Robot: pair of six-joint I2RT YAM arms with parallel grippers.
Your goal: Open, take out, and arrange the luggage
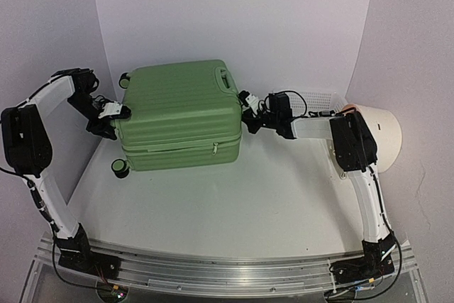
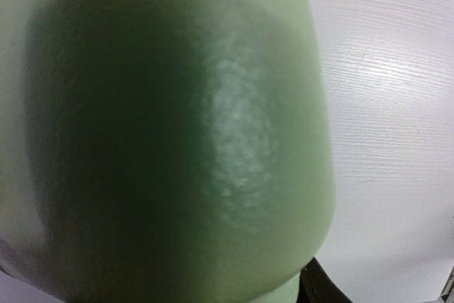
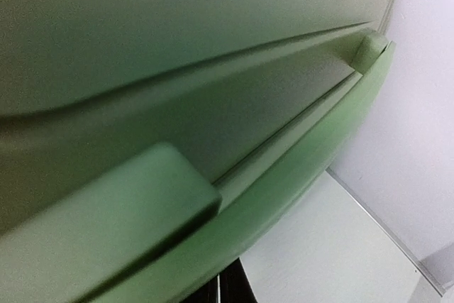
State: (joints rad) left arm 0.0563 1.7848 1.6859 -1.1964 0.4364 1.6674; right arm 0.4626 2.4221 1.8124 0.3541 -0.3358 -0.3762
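The luggage (image 1: 181,111), a light-green ribbed hard-shell suitcase, lies flat on the white table with its two halves together and a zipper pull (image 1: 215,147) on the front seam. My left gripper (image 1: 117,113) is against its left side, near the wheels. The left wrist view is filled by blurred green shell (image 2: 177,140), with only one black finger (image 2: 323,285) showing, so the jaws' state is hidden. My right gripper (image 1: 247,115) is at the luggage's right side; in the right wrist view its fingers (image 3: 220,287) are shut together just under the shell's rim (image 3: 298,175).
A white mesh basket (image 1: 319,101) and a cream cylinder (image 1: 379,133) stand at the right behind the right arm. White walls close in the back and both sides. Black wheels (image 1: 120,168) stick out at the luggage's left end.
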